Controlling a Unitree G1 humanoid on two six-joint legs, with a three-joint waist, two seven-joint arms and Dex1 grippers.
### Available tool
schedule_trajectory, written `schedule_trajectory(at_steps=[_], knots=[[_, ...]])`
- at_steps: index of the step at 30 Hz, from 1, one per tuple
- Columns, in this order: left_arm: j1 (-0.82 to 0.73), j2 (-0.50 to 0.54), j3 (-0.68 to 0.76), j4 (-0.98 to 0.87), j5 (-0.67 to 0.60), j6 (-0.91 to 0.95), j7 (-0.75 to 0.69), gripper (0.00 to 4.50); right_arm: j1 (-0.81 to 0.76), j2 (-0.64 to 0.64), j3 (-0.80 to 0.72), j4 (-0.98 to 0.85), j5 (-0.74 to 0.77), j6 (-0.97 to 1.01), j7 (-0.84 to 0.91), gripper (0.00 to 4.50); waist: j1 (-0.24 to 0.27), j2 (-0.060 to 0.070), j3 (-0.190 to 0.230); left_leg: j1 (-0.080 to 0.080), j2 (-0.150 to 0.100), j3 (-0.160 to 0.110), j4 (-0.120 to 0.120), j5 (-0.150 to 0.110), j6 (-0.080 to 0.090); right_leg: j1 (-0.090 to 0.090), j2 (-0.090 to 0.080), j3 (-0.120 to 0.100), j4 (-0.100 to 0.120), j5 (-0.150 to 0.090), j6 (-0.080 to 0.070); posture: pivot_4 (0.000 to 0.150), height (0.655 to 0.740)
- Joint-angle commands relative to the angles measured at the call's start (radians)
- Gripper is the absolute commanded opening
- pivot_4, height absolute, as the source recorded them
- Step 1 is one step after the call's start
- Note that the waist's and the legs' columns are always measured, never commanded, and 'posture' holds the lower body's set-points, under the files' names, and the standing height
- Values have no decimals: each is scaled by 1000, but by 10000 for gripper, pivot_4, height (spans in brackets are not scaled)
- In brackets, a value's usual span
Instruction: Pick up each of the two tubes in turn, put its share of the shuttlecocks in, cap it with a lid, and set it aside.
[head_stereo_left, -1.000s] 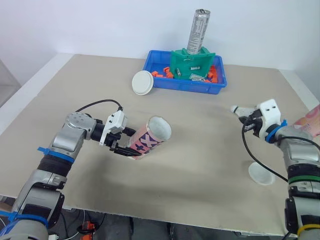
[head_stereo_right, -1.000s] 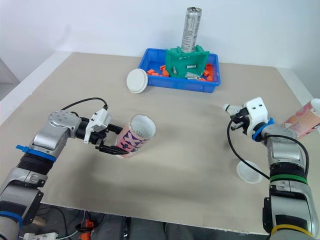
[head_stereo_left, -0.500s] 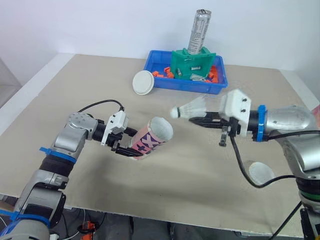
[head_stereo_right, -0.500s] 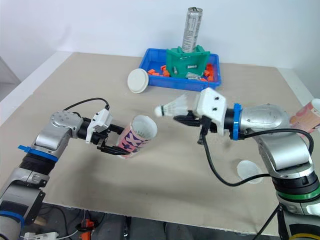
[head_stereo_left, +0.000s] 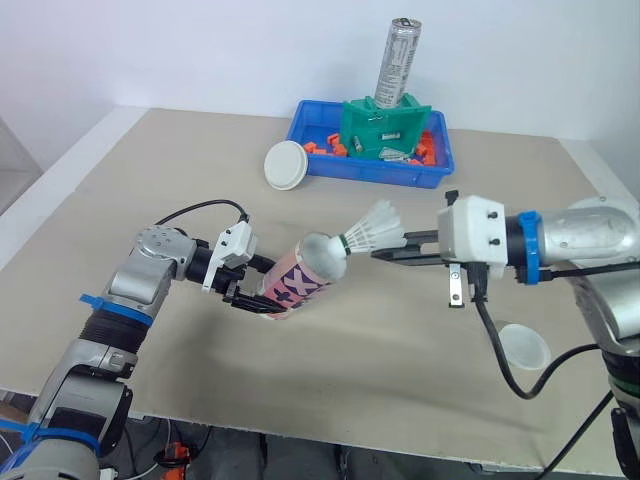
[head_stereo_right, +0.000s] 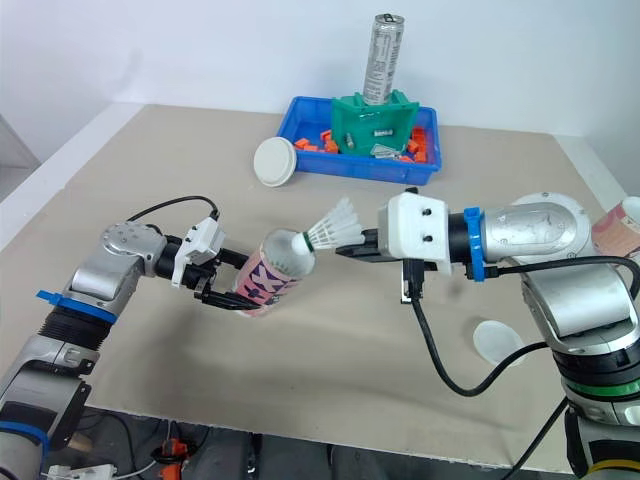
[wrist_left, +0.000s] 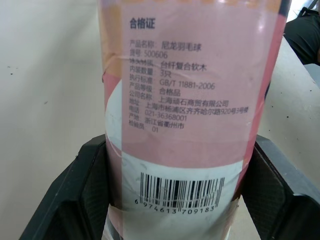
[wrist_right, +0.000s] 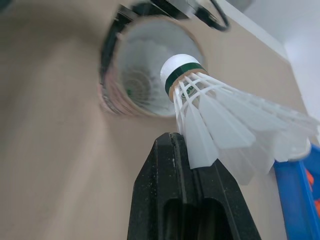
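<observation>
Loading the first tube is the step in hand: the left gripper (wrist_left: 180, 150) has its two fingers clamped on the lower body of the pink tube (head_stereo_left: 300, 277), held tilted off the table well in front of the blue bin (head_stereo_left: 372, 178), open mouth toward the right arm. The right gripper (head_stereo_left: 385, 252) has its fingers pinched together on the feather skirt of a shuttlecock (head_stereo_left: 372, 229), whose cork sits right at the tube's mouth, in front of the bin's middle. The next move, as I judge it, calls for keeping the cork lined up with the tube, pushing it inside, then letting go. The tube seems to hold another shuttlecock deep inside (the right wrist view looks straight down the bore). The bin holds orange pieces (head_stereo_left: 322, 148) and a green holder (head_stereo_left: 384, 128) with a silver can (head_stereo_left: 398, 62) standing upright on it. A white lid (head_stereo_left: 287, 164) lies just beside the bin's left end, another lid (head_stereo_left: 524, 347) well in front of its right end, and the second tube (head_stereo_right: 618, 225) far off to the bin's right.
</observation>
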Motion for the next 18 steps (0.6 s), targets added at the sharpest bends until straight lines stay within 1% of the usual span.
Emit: schedule_trajectory(at_steps=[1, 4, 8, 9, 10, 12, 15, 18], knots=[[-27, 5, 21, -8, -8, -6, -4, 33963, -66, 21, 74, -19, -71, -32, 7, 764, -1, 0, 0, 0, 0, 0, 0, 0, 0, 0, 0, 0, 0, 0, 0, 1500, 7400], [-31, 2, 20, -4, -7, -8, -5, 33963, -121, 54, 129, 19, -111, -30, 11, 764, -1, 0, 0, 0, 0, 1, 0, 0, 0, -1, 0, 0, 0, 1, -1, 1500, 7400], [-33, 0, 21, -2, -6, -9, -5, 33963, -188, 98, 142, 36, -72, 10, 45, 12842, 0, 0, 0, 0, 1, 1, 0, 0, 0, 0, 0, 0, 0, 1, -1, 1500, 7400], [-33, -1, 21, -2, -6, -8, -4, 33963, -199, 105, 133, 33, -51, 32, 49, 16611, 0, 0, 0, 0, 1, 1, 0, 0, 0, -1, 0, 0, 0, 1, -1, 1500, 7400], [-33, -1, 22, -2, -6, -8, -3, 33963, -208, 113, 107, 34, 1, 64, 62, 21738, 0, 0, 0, 0, 0, 1, 0, 0, 0, -1, 0, 0, 0, 1, 0, 1500, 7400], [-30, 0, 25, -2, -6, -8, -2, 33963, -215, 115, 58, 46, 79, 101, 86, 21738, 2, 0, 0, 0, 0, 0, 0, 0, 0, 0, 0, -1, 0, 2, 2, 1500, 7400], [-24, 3, 26, -5, -7, -9, -1, 33963, -210, 97, 38, 58, 108, 115, 109, 21738, 2, 0, 0, -1, 0, -1, 0, 0, 0, 0, 0, -1, 0, 2, 2, 1500, 7400], [-23, 3, 27, -5, -7, -7, 1, 33963, -221, 111, 21, 92, 142, 144, 100, 21738, 1, 0, 0, -1, 1, -1, 0, 0, -1, 0, 0, -1, 0, 1, 2, 1500, 7400]])
